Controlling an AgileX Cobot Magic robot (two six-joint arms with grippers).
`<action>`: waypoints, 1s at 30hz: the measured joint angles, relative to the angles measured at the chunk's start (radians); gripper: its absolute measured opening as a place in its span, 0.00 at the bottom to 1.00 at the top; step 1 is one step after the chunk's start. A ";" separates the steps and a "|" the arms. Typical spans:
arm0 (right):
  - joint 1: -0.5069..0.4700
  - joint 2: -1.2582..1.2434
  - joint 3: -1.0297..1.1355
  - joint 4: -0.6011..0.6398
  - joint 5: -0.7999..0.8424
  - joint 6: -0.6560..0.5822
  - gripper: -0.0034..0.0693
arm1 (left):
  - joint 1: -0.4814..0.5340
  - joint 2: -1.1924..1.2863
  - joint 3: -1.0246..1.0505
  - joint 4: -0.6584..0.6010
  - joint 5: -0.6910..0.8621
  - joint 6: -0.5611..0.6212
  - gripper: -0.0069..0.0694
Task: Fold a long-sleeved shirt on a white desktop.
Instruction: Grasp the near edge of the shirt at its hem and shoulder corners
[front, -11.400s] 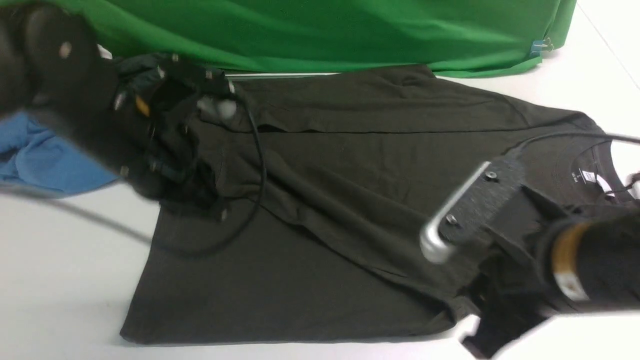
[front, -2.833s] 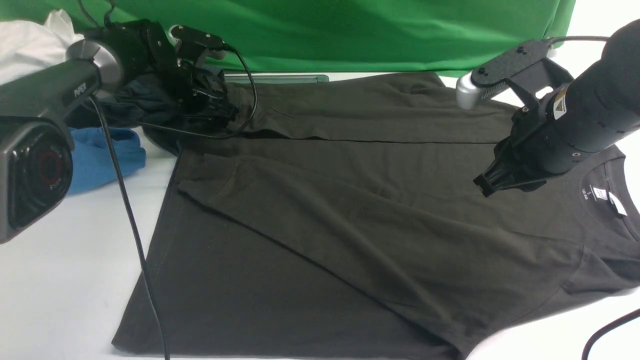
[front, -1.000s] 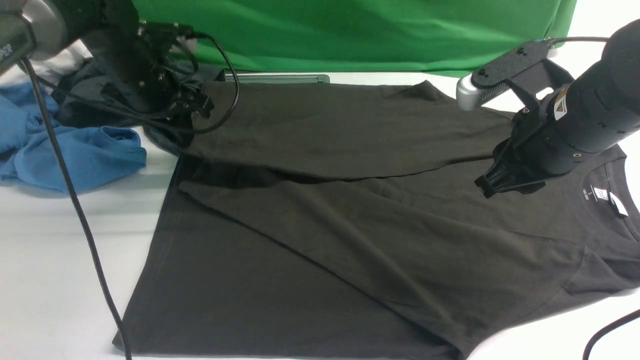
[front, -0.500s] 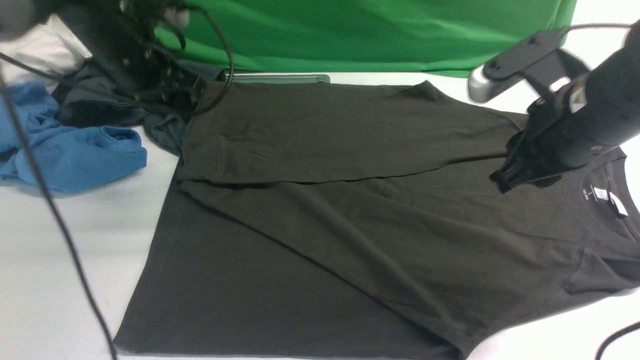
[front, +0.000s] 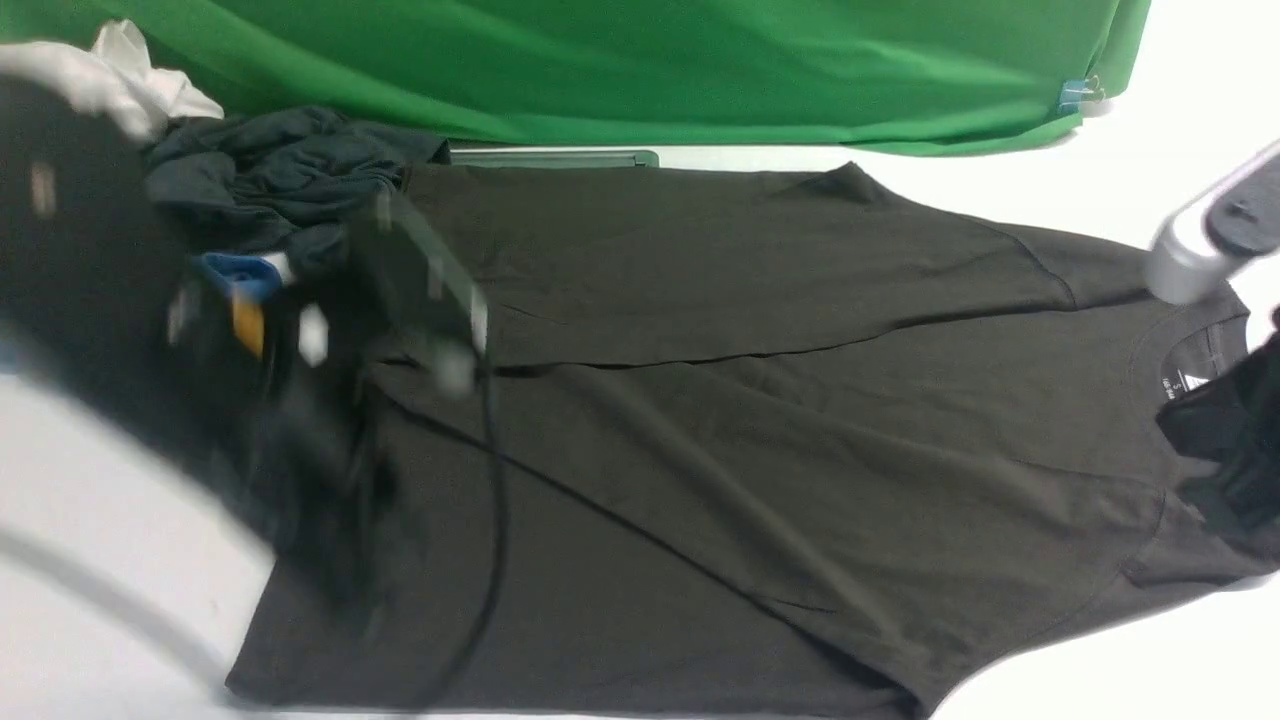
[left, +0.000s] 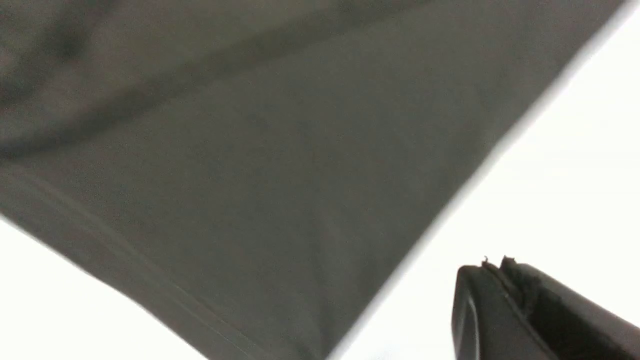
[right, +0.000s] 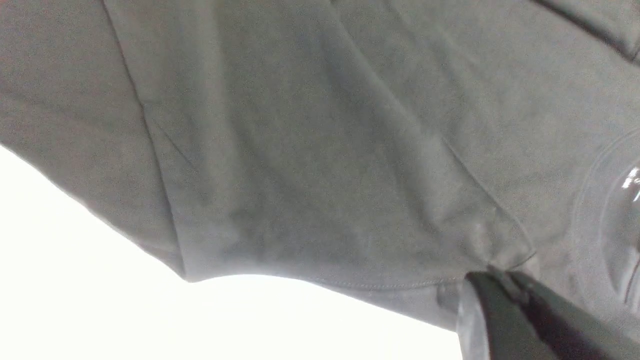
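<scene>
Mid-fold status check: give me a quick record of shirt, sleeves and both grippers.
shirt: long-sleeved shirt flat on the white desktop, collar toward robot's right
sleeves: both folded across the body
left gripper: shut, empty, over bare desktop beside the shirt's edge
right gripper: shut at the shirt's edge; grip on fabric unclear
clutter: dark teal-grey garment, far left

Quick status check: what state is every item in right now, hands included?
Shirt: flat on desktop, both sleeves folded across body.
Left hand: shut, empty, over desktop beside shirt.
Right hand: shut at shirt's edge; grip unclear.
Dark garment: crumpled heap, far left.
Blue garment: mostly hidden.
</scene>
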 joint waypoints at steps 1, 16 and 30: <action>0.000 -0.012 0.007 0.003 -0.012 -0.001 0.09 | -0.001 -0.008 0.037 0.007 0.000 0.015 0.20; 0.000 -0.029 0.014 0.132 -0.052 -0.078 0.10 | -0.001 0.144 0.357 0.358 -0.417 0.159 0.69; 0.000 -0.029 0.014 0.146 -0.051 -0.078 0.10 | -0.010 0.243 0.317 0.513 -0.467 -0.002 0.30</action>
